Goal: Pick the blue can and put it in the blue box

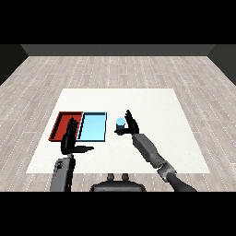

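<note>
The blue can (120, 122) stands upright on the white table just right of the light blue tray (93, 126). My right hand (132, 125) is against the can's right side, fingers straight and pointing away from me, thumb (120, 132) reaching under the can's near side. The fingers are not curled round the can. My left hand (69, 139) is open at the front edge of the red tray (60, 125), fingers straight and thumb stuck out to the right, holding nothing.
The red and light blue trays lie side by side at the left of the white table (156, 110), and nothing lies in either. Wooden floor surrounds the table.
</note>
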